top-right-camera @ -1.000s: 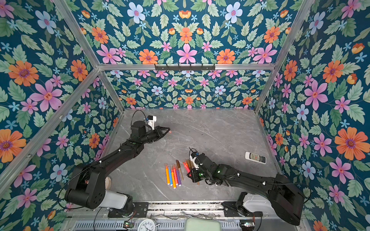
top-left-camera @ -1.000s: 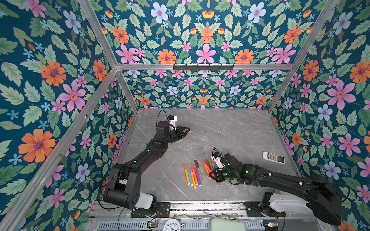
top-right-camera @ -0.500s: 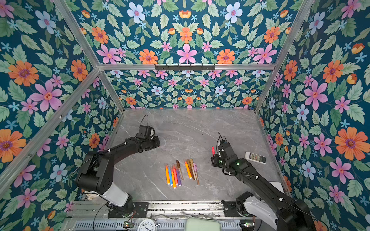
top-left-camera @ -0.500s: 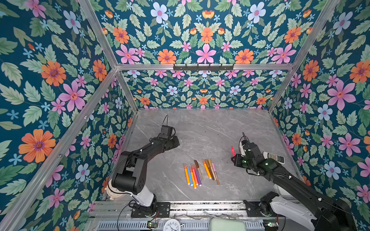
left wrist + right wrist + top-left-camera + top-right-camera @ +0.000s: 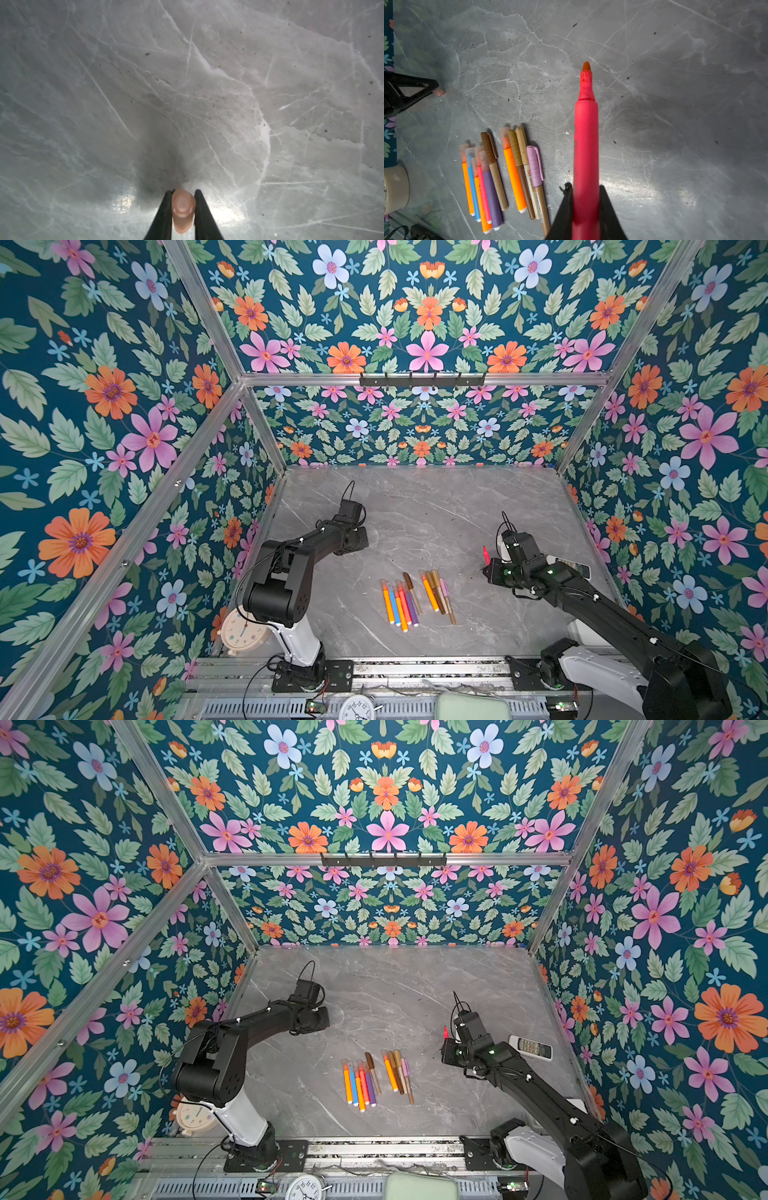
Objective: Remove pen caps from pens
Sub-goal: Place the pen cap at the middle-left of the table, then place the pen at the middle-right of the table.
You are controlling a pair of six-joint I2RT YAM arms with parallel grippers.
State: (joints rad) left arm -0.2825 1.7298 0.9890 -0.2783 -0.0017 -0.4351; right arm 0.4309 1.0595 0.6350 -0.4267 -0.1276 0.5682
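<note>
Right pincer [image 5: 585, 190] clenches a smooth red pen [image 5: 586, 135], felt tip bared, above the marbled grey bench [image 5: 675, 104] near its right edge. Left pincer [image 5: 182, 192] seemingly pinches a stubby translucent pink cap [image 5: 182, 207] near the left edge.

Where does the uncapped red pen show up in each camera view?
In both top views: the red pen is a small upright sliver, right of centre.
Left wrist: not in it.
Right wrist: it fills the middle, held in the right gripper, bare tip pointing away.
Shared landmark: the row of capped pens, visible in all but the left wrist view.
</note>
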